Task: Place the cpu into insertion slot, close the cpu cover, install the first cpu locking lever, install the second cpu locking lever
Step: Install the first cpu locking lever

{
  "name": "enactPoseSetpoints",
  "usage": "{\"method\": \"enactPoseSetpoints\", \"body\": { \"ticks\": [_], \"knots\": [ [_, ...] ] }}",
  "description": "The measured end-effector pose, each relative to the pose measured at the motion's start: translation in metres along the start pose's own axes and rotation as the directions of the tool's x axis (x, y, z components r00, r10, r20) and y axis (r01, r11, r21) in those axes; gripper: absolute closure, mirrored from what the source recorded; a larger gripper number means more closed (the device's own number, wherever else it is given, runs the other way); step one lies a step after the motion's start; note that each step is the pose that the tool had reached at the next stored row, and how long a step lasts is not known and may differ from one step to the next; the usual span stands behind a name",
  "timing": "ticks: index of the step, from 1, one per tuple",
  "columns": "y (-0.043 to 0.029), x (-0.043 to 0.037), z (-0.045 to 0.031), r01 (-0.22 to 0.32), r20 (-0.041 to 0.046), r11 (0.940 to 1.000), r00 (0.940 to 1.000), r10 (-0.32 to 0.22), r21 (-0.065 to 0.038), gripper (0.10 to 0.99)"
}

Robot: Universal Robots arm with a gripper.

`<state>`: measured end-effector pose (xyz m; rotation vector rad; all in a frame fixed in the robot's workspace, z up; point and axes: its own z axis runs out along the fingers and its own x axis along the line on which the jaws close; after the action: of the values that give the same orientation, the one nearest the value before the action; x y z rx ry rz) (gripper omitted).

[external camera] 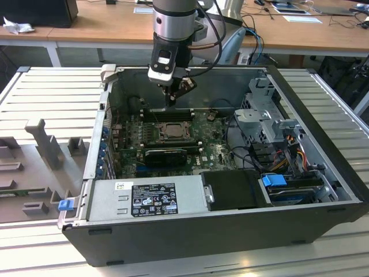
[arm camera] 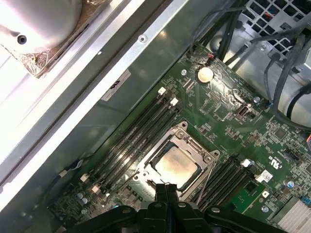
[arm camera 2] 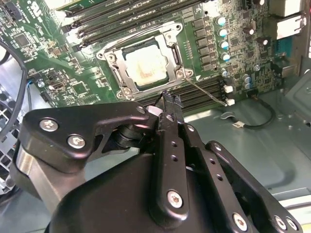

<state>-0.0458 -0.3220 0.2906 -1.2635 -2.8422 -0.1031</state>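
Both fingers (arm camera: 161,195) of the gripper (arm camera 2: 168,99) are pressed together, nothing pinched between them as far as I can see. In the exterior view the gripper (external camera: 171,103) hangs point-down inside the open computer case (external camera: 323,121), just over the black memory slots (arm camera 2: 199,97) that run right beside the socket.

So the cpu (arm camera 2: 145,65) is sitting in the insertion slot (arm camera 2: 181,73), pale metal top facing up. The cpu cover (arm camera 2: 171,48) looks folded down flat around it, with the chip showing through the window. You can see the same thing in the first wrist view, where the cpu (arm camera: 175,165) sits just beyond the fingertips.

One thin wire lever (arm camera 2: 206,92) sticks out at a slant from the socket corner across the memory slots, so it doesn't look latched down to me.

Around all that there's the green motherboard (external camera: 216,151), a bundle of cables (external camera: 242,135) toward the exterior view's right, and the power supply (external camera: 150,199) along the near wall. The case lies on its side on a ribbed grey tabletop (external camera: 52,92).
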Motion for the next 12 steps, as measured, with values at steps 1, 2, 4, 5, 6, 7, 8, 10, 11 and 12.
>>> {"method": "enactPoseSetpoints", "body": {
  "ticks": [1, 2, 4, 5, 6, 7, 8, 10, 11, 12],
  "knots": [
    [0.0, 0.0, 0.0, 0.008, -0.0004, 1.0, 1.0, -0.008, 0.0, 0.98],
    [0.0, 0.0, 0.0, 0.015, -0.0008, 0.9999, 0.9999, -0.015, 0.001, 0.98],
    [0.0, 0.0, 0.0, 0.029, -0.0015, 0.9996, 0.9996, -0.029, 0.002, 0.98],
    [0.0, 0.0, 0.0, 0.041, -0.0021, 0.9992, 0.9992, -0.041, 0.002, 0.98],
    [0.0, 0.0, 0.0, 0.051, -0.0026, 0.9987, 0.9987, -0.051, 0.003, 0.98],
    [0.0, 0.0, 0.0, 0.059, -0.0029, 0.9983, 0.9983, -0.059, 0.003, 0.98],
    [0.0, 0.0, 0.0, 0.063, -0.0032, 0.998, 0.998, -0.063, 0.003, 0.98],
    [0.0, 0.0, 0.0, 0.075, -0.0038, 0.9972, 0.9972, -0.075, 0.004, 0.98],
    [0.0, 0.0, 0.0, 0.088, -0.0045, 0.9961, 0.9961, -0.088, 0.005, 0.98],
    [0.0, 0.0, 0.0, 0.098, -0.005, 0.9952, 0.9952, -0.098, 0.005, 0.98]
  ]
}}
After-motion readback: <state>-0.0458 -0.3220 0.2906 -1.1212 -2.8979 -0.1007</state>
